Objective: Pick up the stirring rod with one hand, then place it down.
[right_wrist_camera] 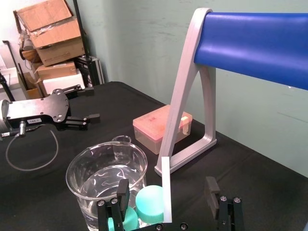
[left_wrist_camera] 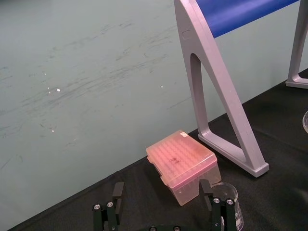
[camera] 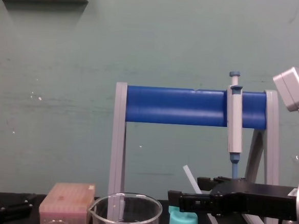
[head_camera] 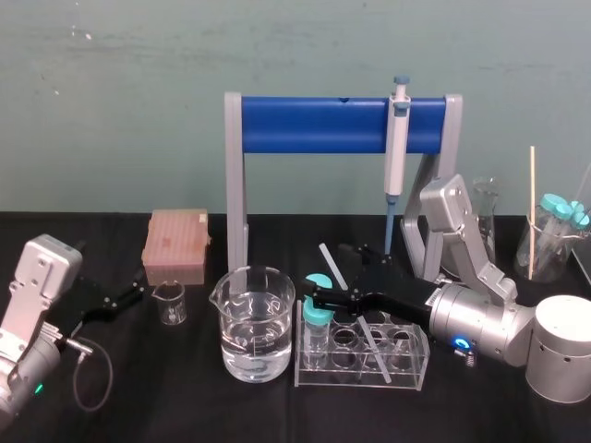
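A clear rack (head_camera: 416, 371) is seen at the front of the black table, and everything else is placed by it. A teal-capped tube (head_camera: 317, 318) is held in the rack's left end. Just to the left of the rack a large beaker (head_camera: 254, 323) of water is set.

The stirring rod (right_wrist_camera: 167, 187) is propped in the rack. Its lower end is lodged among the rack's holes, and it is tilted up and back towards the left.

The right gripper (head_camera: 325, 273) is reached in from the right and held just above the rack's back edge. Its fingers (right_wrist_camera: 123, 191) are spread wide on either side of the rod, and the rod is touched by neither, so it is not yet grasped.

Well to the left of the rack, the left gripper (head_camera: 138, 291) is seen low over the table, opened and empty. A small beaker (head_camera: 170, 303) is placed just beside it.

Behind and to the left of the rack a pink box (head_camera: 175, 245) is found. Behind the rack, a grey stand with a blue bar (head_camera: 319, 126) is set, and a pipette (head_camera: 397, 138) is hung from the bar's right end.
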You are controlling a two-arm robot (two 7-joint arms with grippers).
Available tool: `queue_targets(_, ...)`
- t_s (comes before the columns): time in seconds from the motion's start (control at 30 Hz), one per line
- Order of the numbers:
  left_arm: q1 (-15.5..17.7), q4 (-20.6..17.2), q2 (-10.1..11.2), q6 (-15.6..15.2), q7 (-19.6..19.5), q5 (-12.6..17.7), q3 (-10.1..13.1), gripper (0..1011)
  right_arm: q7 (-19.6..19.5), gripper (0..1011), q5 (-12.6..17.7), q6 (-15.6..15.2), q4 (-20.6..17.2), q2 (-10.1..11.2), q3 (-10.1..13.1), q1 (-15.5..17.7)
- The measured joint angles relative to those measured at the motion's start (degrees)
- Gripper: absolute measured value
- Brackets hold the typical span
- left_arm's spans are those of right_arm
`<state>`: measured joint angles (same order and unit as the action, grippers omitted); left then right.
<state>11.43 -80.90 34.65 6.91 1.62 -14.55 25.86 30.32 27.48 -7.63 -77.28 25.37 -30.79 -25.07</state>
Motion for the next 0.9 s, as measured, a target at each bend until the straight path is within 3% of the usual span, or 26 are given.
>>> queue_targets(0.17, 0.0, 0.0, 0.0, 0.0, 0.0, 0.0, 0.0, 1000, -0.01, 995, 0.02, -0.04, 0.0, 0.02, 0.01, 0.01)
queue_targets(0.33, 0.0, 0.0, 0.0, 0.0, 0.0, 0.0, 0.0, 1000, -0.02, 908, 0.09, -0.1, 0.0, 0.04, 0.01, 0.02)
queue_targets(0.9, 0.0, 0.0, 0.0, 0.0, 0.0, 0.0, 0.0, 1000, -0.03, 390, 0.23, -0.18, -0.06, 0.09, 0.01, 0.02)
